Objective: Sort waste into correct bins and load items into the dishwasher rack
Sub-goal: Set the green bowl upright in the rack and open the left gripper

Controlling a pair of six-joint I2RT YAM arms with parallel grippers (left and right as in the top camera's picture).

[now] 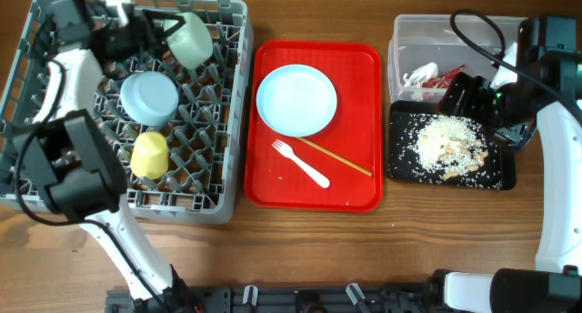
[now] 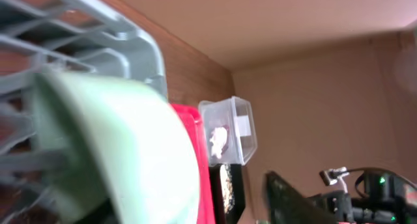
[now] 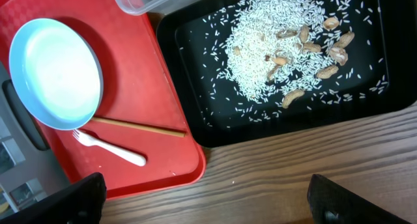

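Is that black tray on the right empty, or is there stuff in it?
Not empty. The black tray holds a spread-out pile of rice with a few peanuts among the grains.

two bowls, one cup, one plate, one fork, one rack, two bins

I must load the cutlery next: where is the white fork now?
In the overhead view the white fork lies on the red serving tray at mid-table, just below the round plate and beside the wooden chopstick.
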